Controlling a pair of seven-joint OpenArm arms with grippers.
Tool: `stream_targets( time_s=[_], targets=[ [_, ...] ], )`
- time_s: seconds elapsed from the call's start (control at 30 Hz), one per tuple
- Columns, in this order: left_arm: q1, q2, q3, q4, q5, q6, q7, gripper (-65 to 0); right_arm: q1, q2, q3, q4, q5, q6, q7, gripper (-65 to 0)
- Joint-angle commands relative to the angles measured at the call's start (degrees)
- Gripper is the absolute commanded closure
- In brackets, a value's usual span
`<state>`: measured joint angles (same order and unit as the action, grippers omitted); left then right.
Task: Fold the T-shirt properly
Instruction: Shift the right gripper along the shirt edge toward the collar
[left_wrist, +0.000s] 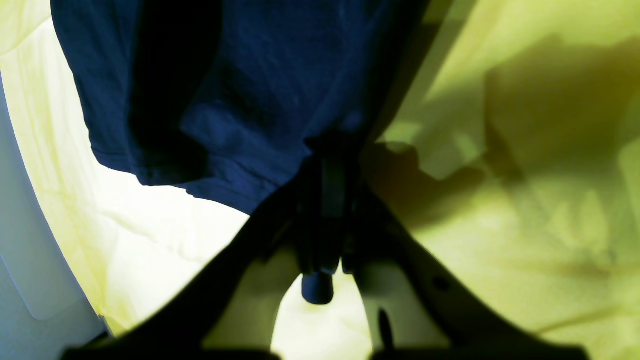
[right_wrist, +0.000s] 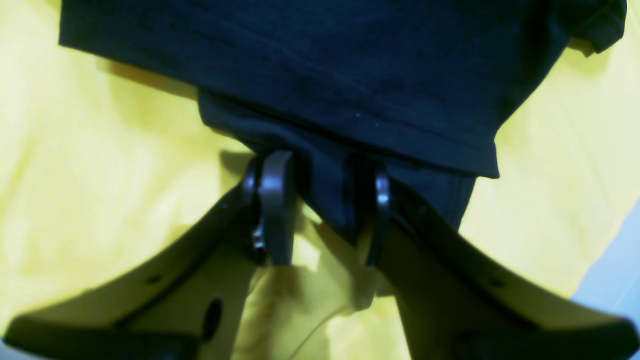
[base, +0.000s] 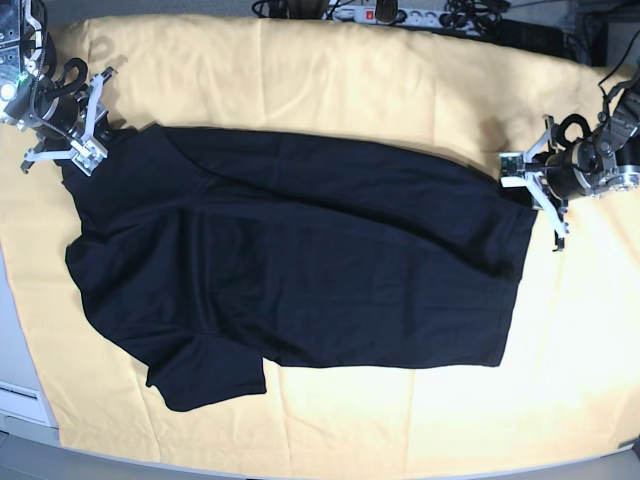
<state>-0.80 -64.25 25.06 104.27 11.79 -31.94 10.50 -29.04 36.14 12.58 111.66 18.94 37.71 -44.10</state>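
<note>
The black T-shirt (base: 300, 260) lies spread across the yellow table cloth, one sleeve (base: 205, 375) pointing to the near edge. At the base view's right, my left gripper (base: 522, 178) is at the shirt's far right corner. In the left wrist view, the left gripper (left_wrist: 332, 150) is shut on a bunched edge of the T-shirt (left_wrist: 250, 90). At the base view's left, my right gripper (base: 88, 150) is at the shirt's far left corner. In the right wrist view, the right gripper (right_wrist: 327, 200) stands open, its jaws on either side of a fold of the T-shirt (right_wrist: 325, 75).
The yellow table cloth (base: 350, 80) covers the whole table and is wrinkled near both grippers. A power strip (base: 385, 14) and cables lie beyond the far edge. The table's pale edge (base: 15, 380) shows at the near left.
</note>
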Motion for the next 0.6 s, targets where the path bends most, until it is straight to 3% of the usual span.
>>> stream_targets(
  time_s=[0.0,0.1,0.2,0.4,0.57],
  targets=[
    [-0.81,-1.49,-0.74,0.7,-0.28,0.7,0.0,0.0,0.17,1.01,0.55,0.61,0.04,-0.22,0.81,-17.7],
    [-0.81,-1.49,-0.74,0.7,-0.31,0.7,0.02,0.0,0.17,1.01,0.55,0.61,0.04,-0.22,0.85,-13.3],
    [-0.81,-1.49,-0.74,0.7,-0.28,0.7,0.02,0.0,0.17,1.01,0.55,0.61,0.04,-0.28,0.81,-0.3],
    [-1.03,-1.97,-0.74,1.07,0.96,1.11,0.09,0.0,0.94,1.05,0.55,1.25,-3.65,-2.99,0.72,0.0],
    [-0.98,-3.58,-0.74,3.69,1.88,3.32,1.73,0.0,1.42,1.18,0.57,2.1,-4.11,-3.23,-0.22,0.0]
  ],
)
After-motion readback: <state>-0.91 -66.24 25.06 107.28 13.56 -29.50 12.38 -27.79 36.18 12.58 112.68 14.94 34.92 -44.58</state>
